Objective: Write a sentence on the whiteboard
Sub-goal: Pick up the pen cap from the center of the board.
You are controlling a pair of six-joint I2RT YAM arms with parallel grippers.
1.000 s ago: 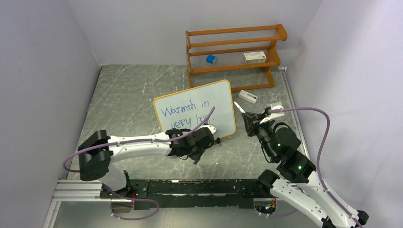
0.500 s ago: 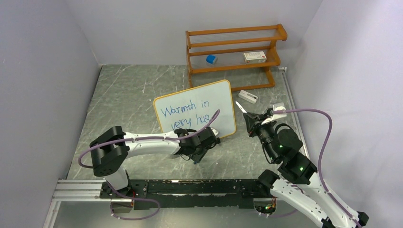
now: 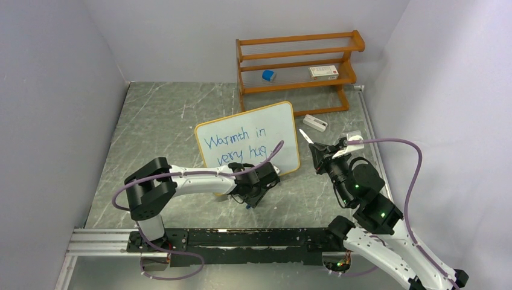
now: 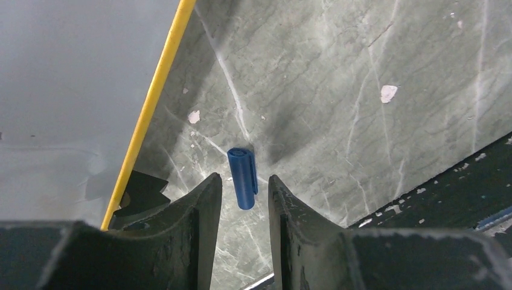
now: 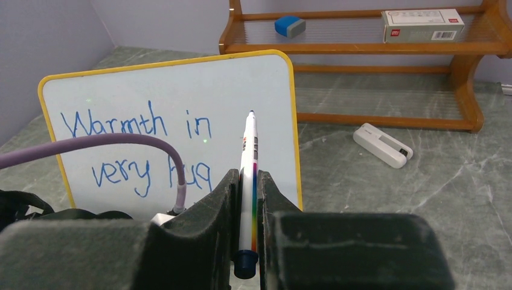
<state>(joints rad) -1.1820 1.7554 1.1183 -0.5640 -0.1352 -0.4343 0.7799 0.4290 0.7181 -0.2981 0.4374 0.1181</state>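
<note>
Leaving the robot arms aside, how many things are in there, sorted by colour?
Blue: 2 (cap, small block)
White: 4 (whiteboard, marker, box, flat case)
Orange: 1 (rack)
Total: 7

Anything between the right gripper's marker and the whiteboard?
Partly: a purple cable arcs in front of the lower left of the whiteboard. Between the marker in the right gripper and the board's right half, nothing visible.
</note>
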